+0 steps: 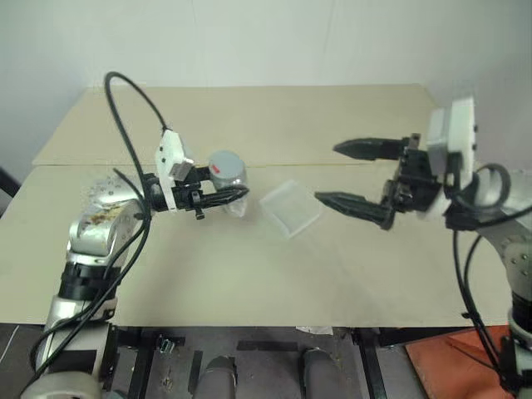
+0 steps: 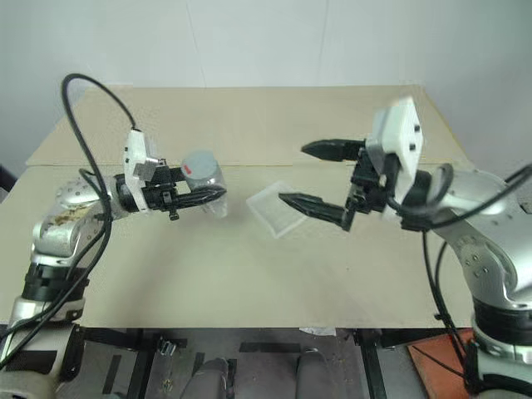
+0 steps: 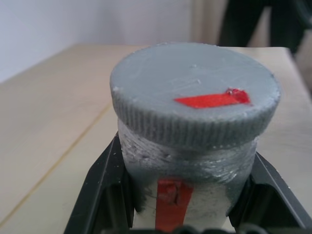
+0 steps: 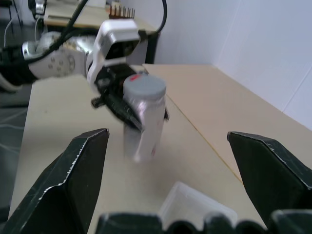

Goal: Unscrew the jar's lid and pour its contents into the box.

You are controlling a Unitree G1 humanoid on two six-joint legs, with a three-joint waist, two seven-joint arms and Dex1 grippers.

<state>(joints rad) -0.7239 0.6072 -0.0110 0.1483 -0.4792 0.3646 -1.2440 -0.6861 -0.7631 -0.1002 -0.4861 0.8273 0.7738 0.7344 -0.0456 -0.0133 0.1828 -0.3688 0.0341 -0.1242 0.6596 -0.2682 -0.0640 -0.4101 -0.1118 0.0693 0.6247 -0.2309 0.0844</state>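
Note:
The jar [image 1: 227,180] stands upright, lifted a little off the table, with my left gripper [image 1: 229,189] shut on its clear body. Its grey lid [image 3: 195,100], marked with a red strip, is screwed on top, and black fingers [image 3: 103,192] press on both sides of the jar below it. The contents cannot be made out. The box [image 1: 291,208], a shallow clear tray, lies on the table just right of the jar. My right gripper [image 1: 327,173] hangs open above the box, pointing left toward the jar and a short way from it, with nothing between its fingers.
The tan table [image 1: 249,274] has a seam [image 1: 100,165] running across it behind the arms. A black cable [image 1: 133,116] loops up over my left arm. Something orange [image 1: 465,357] lies on the floor at the lower right.

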